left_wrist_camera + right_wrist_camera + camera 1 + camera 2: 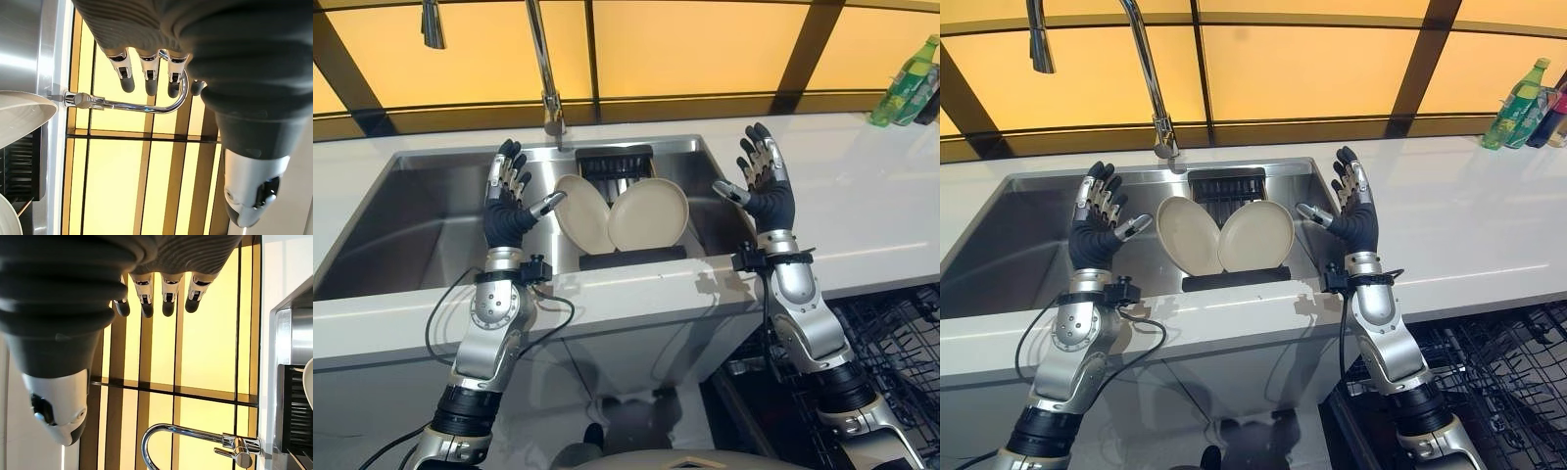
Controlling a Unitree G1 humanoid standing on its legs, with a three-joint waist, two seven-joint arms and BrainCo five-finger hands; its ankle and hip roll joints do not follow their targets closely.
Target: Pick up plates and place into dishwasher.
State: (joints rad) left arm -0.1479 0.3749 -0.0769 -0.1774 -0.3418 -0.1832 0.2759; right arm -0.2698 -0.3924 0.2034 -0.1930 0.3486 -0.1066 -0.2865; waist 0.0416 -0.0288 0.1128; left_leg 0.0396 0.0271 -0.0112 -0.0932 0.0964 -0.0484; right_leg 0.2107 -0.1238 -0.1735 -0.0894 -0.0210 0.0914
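Observation:
Two cream plates stand on edge in a black rack [631,257] inside the steel sink [431,230], leaning against each other: the left plate [580,211] and the right plate [649,214]. My left hand [509,201] is raised over the sink just left of the plates, open, its thumb close to the left plate's rim. Over the sink's right edge my right hand [764,181] is held up, open and holding nothing. The left plate's rim [24,115] shows in the left wrist view.
A chrome faucet [543,69] rises behind the sink. White counter [871,196] stretches to the right, with green bottles [911,83] at its far corner. An open dishwasher rack [891,343] of dark wire sits low on the right.

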